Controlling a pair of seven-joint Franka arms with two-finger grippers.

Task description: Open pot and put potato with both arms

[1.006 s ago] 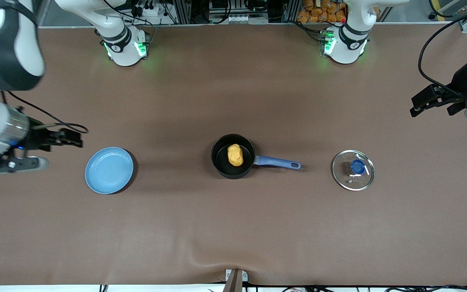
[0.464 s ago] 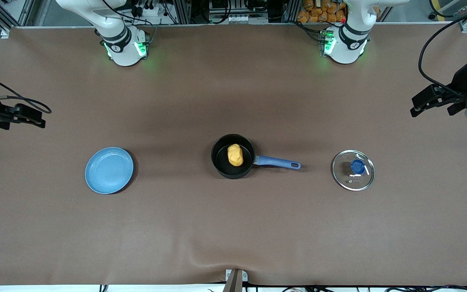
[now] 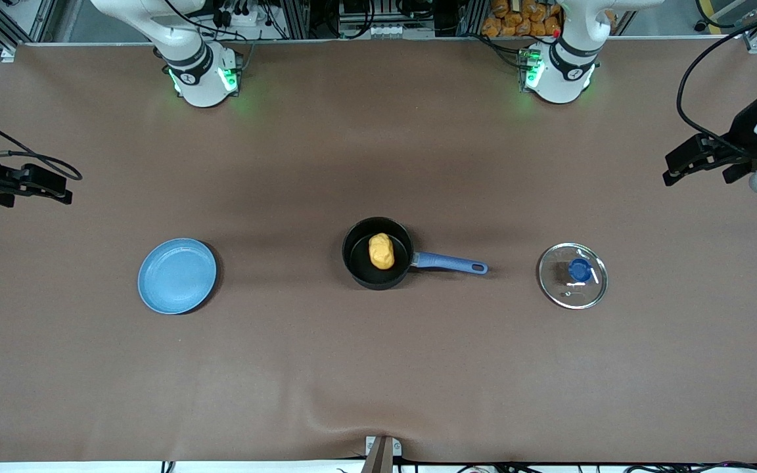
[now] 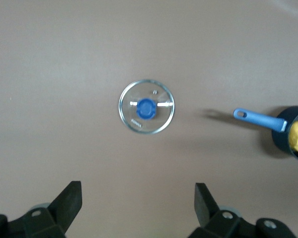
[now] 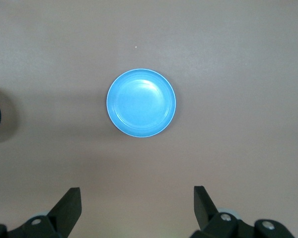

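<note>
The black pot (image 3: 360,263) with its long blue handle (image 3: 449,264) stands in the middle of the table, its lid off. The yellow-orange potato (image 3: 381,251) lies in it. The clear glass lid with a blue knob (image 3: 573,275) lies flat on the table beside the handle's end, toward the left arm's end. It also shows in the left wrist view (image 4: 146,106). My left gripper (image 3: 681,167) is open and empty, high over the table's left-arm end. My right gripper (image 3: 56,187) is open and empty, high over the right-arm end.
An empty light-blue plate (image 3: 177,275) lies toward the right arm's end, level with the pot; it also shows in the right wrist view (image 5: 141,102). The brown mat (image 3: 378,368) has a small ridge at the edge nearest the front camera.
My right arm has risen and drawn back toward its end of the table, away from the plate. My left gripper has shifted very slightly. Pot, potato and lid have not moved.
</note>
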